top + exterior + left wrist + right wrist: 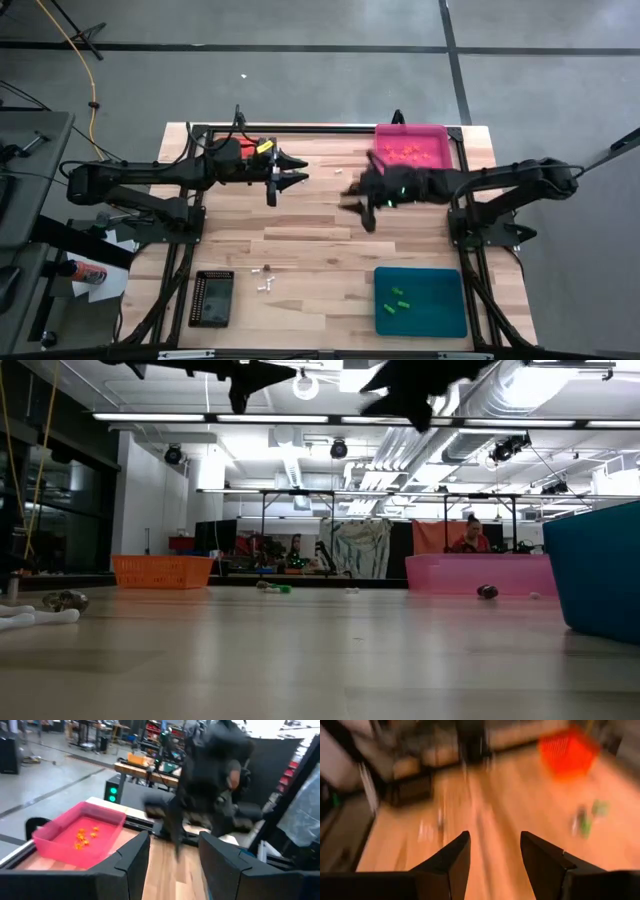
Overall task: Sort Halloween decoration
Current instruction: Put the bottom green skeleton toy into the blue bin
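Both grippers hang open and empty above the far half of the table. My left gripper (300, 170) (175, 855) points right, toward the pink tray (410, 148) that holds orange trinkets (85, 836). My right gripper (352, 197) (495, 852) points left, just in front of the pink tray. Green trinkets (398, 300) lie in the teal tray (420, 322). White trinkets (265, 280) lie loose on the near table. The low view shows a green trinket (275, 588) and a dark brown one (487, 592) lying on the far table.
An orange tray (160, 571) stands at the far left, mostly under my left arm in the high view. A black tray (212, 298) sits near the front left corner. Bare wood (320, 250) lies between the arms and the near trays.
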{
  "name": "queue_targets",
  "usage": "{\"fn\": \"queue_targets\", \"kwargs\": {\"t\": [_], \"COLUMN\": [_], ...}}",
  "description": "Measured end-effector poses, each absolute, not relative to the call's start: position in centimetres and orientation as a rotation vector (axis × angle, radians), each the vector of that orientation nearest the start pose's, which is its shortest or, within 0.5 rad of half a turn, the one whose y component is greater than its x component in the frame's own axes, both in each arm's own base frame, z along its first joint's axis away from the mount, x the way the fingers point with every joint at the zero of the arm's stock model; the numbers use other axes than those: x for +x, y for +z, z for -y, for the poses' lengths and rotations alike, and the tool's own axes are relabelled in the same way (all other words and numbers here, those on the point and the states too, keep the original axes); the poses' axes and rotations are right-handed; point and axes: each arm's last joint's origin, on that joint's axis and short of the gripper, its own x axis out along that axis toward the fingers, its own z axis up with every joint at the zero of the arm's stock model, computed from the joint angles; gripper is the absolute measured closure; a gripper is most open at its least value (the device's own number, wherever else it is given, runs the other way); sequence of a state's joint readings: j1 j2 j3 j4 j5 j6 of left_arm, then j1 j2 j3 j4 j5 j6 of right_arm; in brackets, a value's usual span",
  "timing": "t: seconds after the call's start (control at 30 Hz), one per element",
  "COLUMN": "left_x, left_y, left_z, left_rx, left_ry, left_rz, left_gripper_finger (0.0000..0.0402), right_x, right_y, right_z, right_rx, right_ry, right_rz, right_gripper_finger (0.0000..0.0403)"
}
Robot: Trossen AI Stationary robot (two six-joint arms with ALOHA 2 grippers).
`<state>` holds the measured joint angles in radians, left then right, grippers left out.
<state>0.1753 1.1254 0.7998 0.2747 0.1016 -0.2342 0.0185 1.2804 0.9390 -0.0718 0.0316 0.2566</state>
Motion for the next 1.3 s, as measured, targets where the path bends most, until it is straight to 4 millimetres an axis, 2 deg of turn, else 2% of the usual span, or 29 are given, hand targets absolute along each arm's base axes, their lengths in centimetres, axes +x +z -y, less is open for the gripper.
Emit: {"fn": "queue_targets", "kwargs": {"t": [0.17,0.3,0.37,0.43,0.47,0.53,0.63,0.73,1.3], "left_x": [25.3,25.2,25.1,25.1,25.0,25.0,24.9,24.8,24.7], "left_y": [31.3,30.9,30.5,30.3,30.2,29.8,29.1,28.8,28.3], "left_z": [-4.0,-3.8,-3.8,-3.8,-3.8,-3.7,-3.7,-3.7,-3.9], "left_rx": [-0.235,-0.216,-0.226,-0.242,-0.252,-0.266,-0.279,-0.290,-0.245], "left_ry": [0.031,0.026,0.027,0.030,0.030,0.030,0.030,0.045,0.064], "left_rz": [-0.058,-0.051,-0.061,-0.062,-0.061,-0.070,-0.049,-0.030,-0.072], "left_gripper_finger": [0.0258,0.0324,0.0374,0.0391,0.0390,0.0394,0.0399,0.0401,0.0401], "right_x": [28.9,29.0,29.0,29.0,29.0,29.0,29.0,29.0,29.0], "right_y": [31.4,31.8,31.9,32.0,32.0,32.1,32.4,32.5,32.4], "right_z": [2.2,2.7,2.7,2.7,2.6,2.6,2.6,2.6,2.6], "right_rx": [0.195,0.187,0.187,0.188,0.188,0.188,0.184,0.183,0.183], "right_ry": [-0.059,-0.035,-0.021,0.003,0.015,0.021,0.025,0.026,0.026], "right_rz": [-0.175,-0.131,-0.121,-0.120,-0.120,-0.109,-0.081,-0.071,-0.071], "right_gripper_finger": [0.0244,0.0284,0.0318,0.0357,0.0379,0.0395,0.0388,0.0399,0.0402]}}
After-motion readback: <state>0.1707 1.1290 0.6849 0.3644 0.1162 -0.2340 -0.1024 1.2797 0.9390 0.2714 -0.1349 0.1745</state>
